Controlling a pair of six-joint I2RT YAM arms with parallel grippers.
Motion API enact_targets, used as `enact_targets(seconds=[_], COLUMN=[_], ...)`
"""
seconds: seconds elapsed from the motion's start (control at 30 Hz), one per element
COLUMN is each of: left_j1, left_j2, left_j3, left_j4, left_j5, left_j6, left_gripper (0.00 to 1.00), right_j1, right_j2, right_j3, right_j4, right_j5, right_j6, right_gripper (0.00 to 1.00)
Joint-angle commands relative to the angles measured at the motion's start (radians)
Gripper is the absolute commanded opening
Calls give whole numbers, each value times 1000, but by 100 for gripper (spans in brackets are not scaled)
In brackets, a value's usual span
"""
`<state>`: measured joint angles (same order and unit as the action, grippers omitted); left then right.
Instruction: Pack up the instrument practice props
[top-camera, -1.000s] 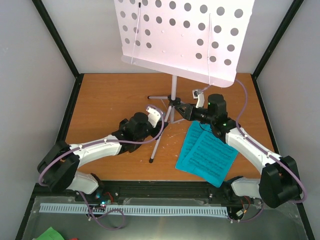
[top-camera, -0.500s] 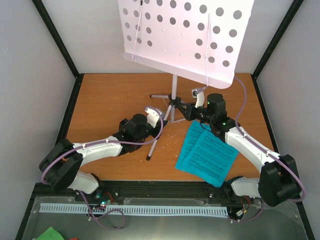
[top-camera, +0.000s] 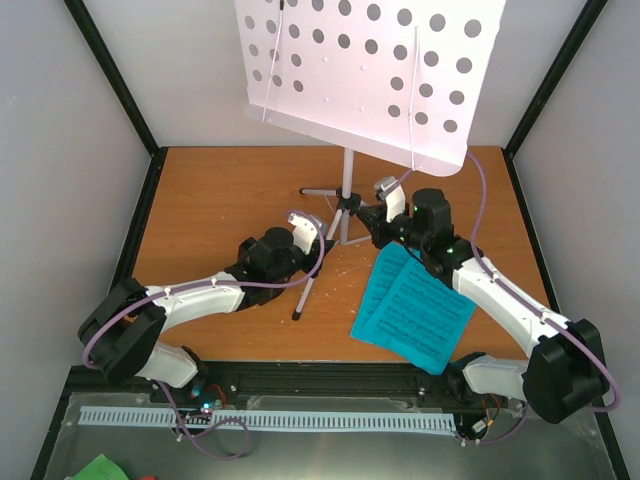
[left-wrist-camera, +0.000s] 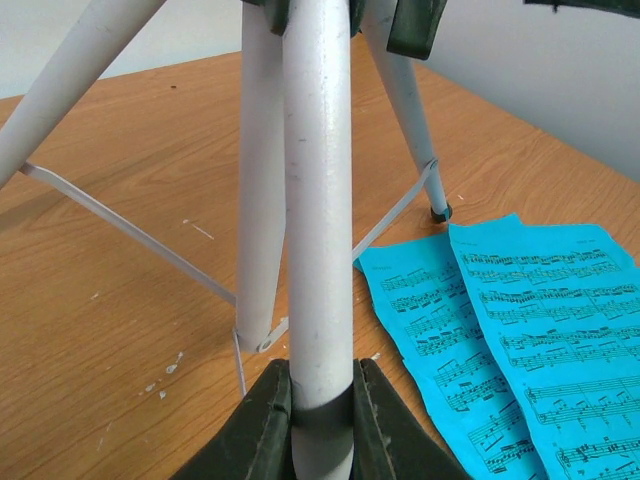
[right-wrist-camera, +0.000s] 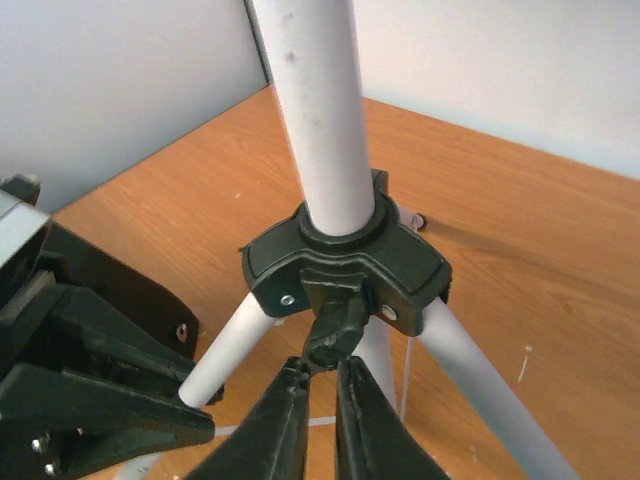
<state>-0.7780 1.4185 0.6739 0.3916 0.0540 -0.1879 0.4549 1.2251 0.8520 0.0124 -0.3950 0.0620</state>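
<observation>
The grey music stand's perforated tray (top-camera: 370, 70) fills the top of the top view, its pole (top-camera: 347, 185) running down to a black tripod hub (right-wrist-camera: 345, 255). My left gripper (top-camera: 306, 238) is shut on the stand's front leg (left-wrist-camera: 318, 230), which passes between the jaws (left-wrist-camera: 320, 385). My right gripper (top-camera: 378, 214) is shut on the tip of the small black lever (right-wrist-camera: 337, 325) under the hub, fingertips pinching it (right-wrist-camera: 322, 365). Two cyan sheet-music pages (top-camera: 415, 310) lie flat on the table to the right of the stand; they also show in the left wrist view (left-wrist-camera: 500, 320). The metronome is out of view.
The wooden table (top-camera: 220, 190) is boxed in by white walls with black corner posts (top-camera: 110, 75). The front leg's foot (top-camera: 296, 316) rests near the table's near edge. My left gripper's body (right-wrist-camera: 80, 390) sits close to the left of the hub.
My right gripper has turned in place, hardly shifting. The stand's front leg foot and tray have hardly moved.
</observation>
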Motion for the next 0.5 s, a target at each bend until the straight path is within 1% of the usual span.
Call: enact_targets(seconds=[0.0, 0.03, 0.17, 0.2, 0.27, 0.33, 0.37, 0.47], left_j1=[-5, -6, -6, -6, -6, -6, -6, -6], left_j2=[17, 20, 22, 20, 11, 2, -3, -10], left_j3=[24, 24, 18, 14, 6, -4, -10, -20], left_j4=[2, 4, 11, 13, 18, 26, 29, 43], left_j5=[62, 63, 67, 70, 77, 83, 84, 85], left_j6=[-27, -28, -23, -21, -16, -7, -3, 7], left_gripper=[0, 0, 0, 1, 1, 1, 1, 2], right_j1=[14, 14, 14, 14, 14, 14, 13, 14], right_j2=[-16, -21, -55, -62, -72, -68, -62, -32], right_j3=[42, 37, -29, -45, -75, -80, -73, -41], right_j4=[-53, -44, 43, 65, 98, 111, 108, 85], right_j5=[95, 94, 40, 23, 5, -3, -7, -28], right_j6=[-54, -14, 207, 264, 384, 456, 479, 509], right_gripper=[20, 31, 45, 47, 48, 48, 47, 38])
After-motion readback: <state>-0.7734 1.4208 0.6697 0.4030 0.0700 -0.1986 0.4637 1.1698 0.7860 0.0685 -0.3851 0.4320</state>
